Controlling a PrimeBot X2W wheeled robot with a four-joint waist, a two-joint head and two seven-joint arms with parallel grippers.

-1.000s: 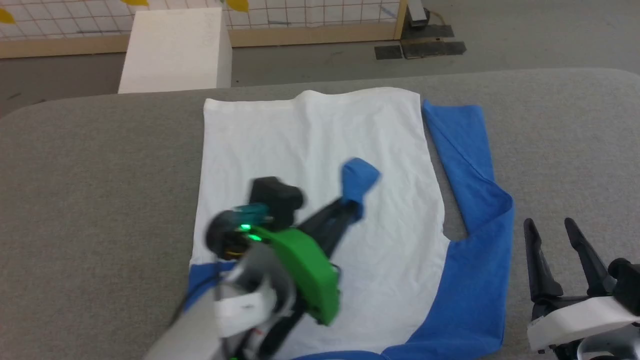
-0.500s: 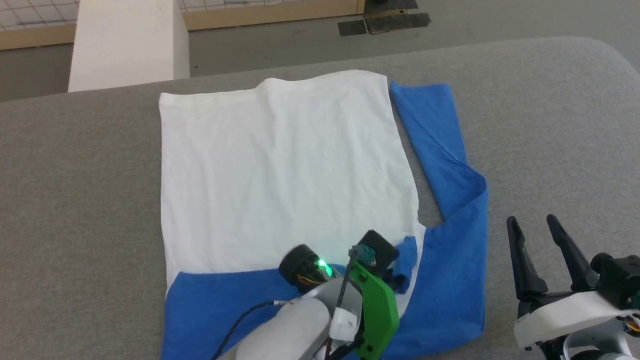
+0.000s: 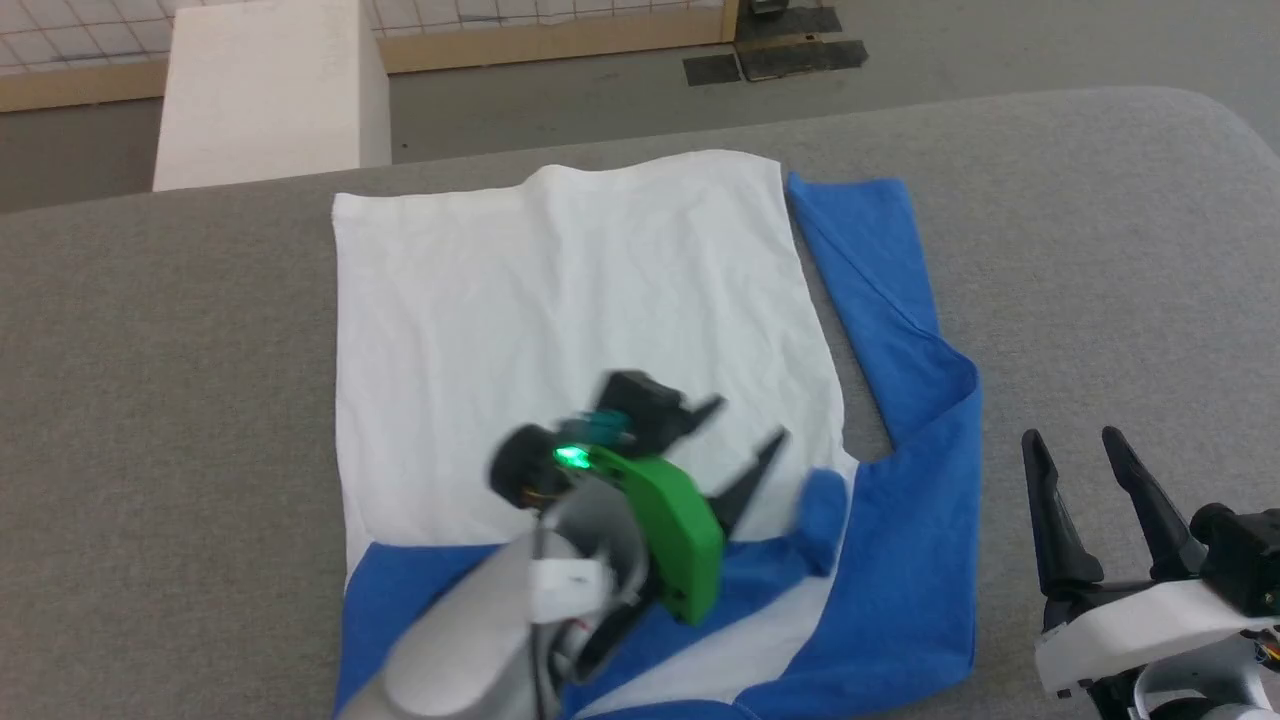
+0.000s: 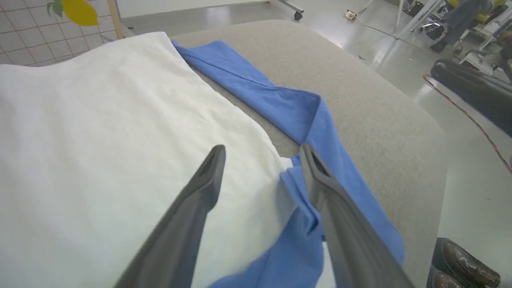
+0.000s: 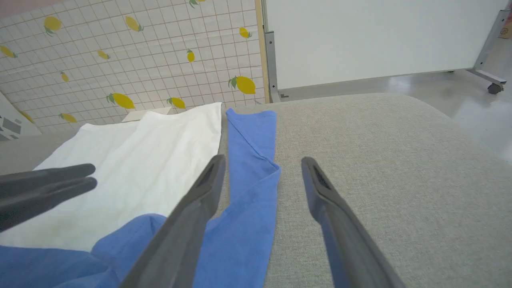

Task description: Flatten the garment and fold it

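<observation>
Garment (image 3: 560, 300) partly behind left pincer (image 3: 750, 418)

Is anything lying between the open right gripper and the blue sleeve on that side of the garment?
Nothing visible does. The right gripper hangs open over the bare grey table, and the blue sleeve of the garment lies beside it on its left. The left gripper, also open, is over the white body, off that path.

Behind the left tool (image 3: 748, 422), with long dark fingers (image 3: 750, 480), sits a bright green shell (image 3: 670, 520). The right tool (image 3: 1070, 436) has a white base (image 3: 1140, 625).
</observation>
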